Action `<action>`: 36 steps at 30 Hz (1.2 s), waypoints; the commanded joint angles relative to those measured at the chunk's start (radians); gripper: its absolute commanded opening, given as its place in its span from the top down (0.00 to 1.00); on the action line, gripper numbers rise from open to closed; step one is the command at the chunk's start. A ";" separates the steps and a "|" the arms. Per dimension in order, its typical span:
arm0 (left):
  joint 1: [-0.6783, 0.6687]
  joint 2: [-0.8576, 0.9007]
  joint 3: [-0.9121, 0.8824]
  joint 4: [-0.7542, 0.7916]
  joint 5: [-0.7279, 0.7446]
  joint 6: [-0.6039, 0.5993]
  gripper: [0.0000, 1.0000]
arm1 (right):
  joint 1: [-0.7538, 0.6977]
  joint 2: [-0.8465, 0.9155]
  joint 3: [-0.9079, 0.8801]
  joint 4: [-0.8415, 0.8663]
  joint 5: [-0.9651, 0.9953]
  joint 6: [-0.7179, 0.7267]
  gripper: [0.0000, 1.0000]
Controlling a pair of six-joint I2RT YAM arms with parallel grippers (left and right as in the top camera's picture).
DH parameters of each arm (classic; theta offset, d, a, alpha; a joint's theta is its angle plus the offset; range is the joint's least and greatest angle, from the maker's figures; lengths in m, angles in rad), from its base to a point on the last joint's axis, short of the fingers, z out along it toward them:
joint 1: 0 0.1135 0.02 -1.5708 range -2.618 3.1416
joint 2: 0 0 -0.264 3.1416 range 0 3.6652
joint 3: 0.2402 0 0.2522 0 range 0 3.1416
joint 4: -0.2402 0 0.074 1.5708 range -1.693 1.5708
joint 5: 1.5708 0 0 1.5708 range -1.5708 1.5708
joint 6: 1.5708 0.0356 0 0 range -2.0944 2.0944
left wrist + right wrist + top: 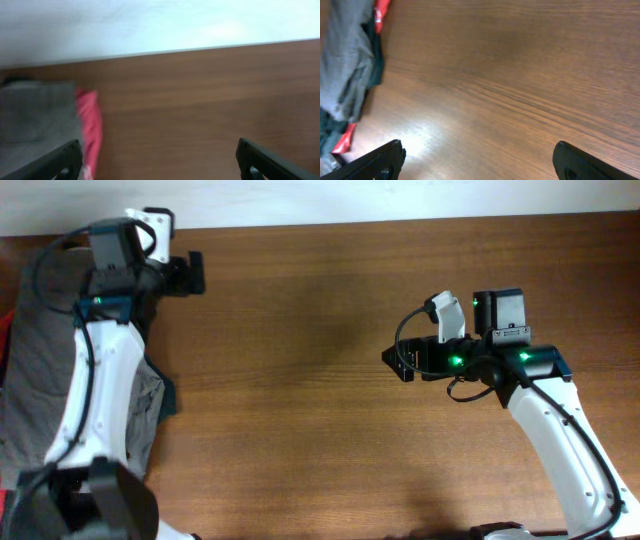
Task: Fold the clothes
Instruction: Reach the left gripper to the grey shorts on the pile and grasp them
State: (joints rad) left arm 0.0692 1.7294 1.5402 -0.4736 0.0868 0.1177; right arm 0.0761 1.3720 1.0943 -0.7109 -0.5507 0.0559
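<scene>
L tool [199,273] is sitting near the far-left corner of the tabletop [300,430], jaws spread wide w/ nothing between them. In its own wrist view, the L tool [157,162] is showing one of its fingers [62,161] at each bottom corner, w/ bare wood in the gap. R tool [392,360] is hanging over the right half of the tabletop, pointing left, also spread wide & empty. In the R wrist view the R tool [477,162] is showing only wood grain between its fingers [585,162].

Grey shorts [40,370] are lying in a crumpled heap along the left edge, near L tool but not touching it, and well apart from R tool. Cloth is reading mid-grey w/ a faint woven check [35,115]. From the R wrist the shorts [345,55] are bunching into soft folds.

Red garment [90,125] is poking out just beside the shorts, touching them. A dark garment [376,67] is lying against the grey folds. L arm's white link [100,380] is stretching across the heap & covering its middle.

The heap is running off the left frame edge. Waistband, button, pockets & hems: can't make out. A paler grey patch [155,405] is showing at the heap's right side; can't tell whether it's the shorts or sth else. L wrist view is coming out blurry.
</scene>
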 commanded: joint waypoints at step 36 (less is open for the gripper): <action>0.167 0.497 0.183 0.100 -0.319 0.019 0.99 | -0.005 0.011 0.015 -0.033 0.121 0.005 0.12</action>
State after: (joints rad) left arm 0.2443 2.2433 1.6829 -0.3519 -0.2405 0.1524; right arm 0.0761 1.3758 1.0943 -0.7483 -0.4412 0.0563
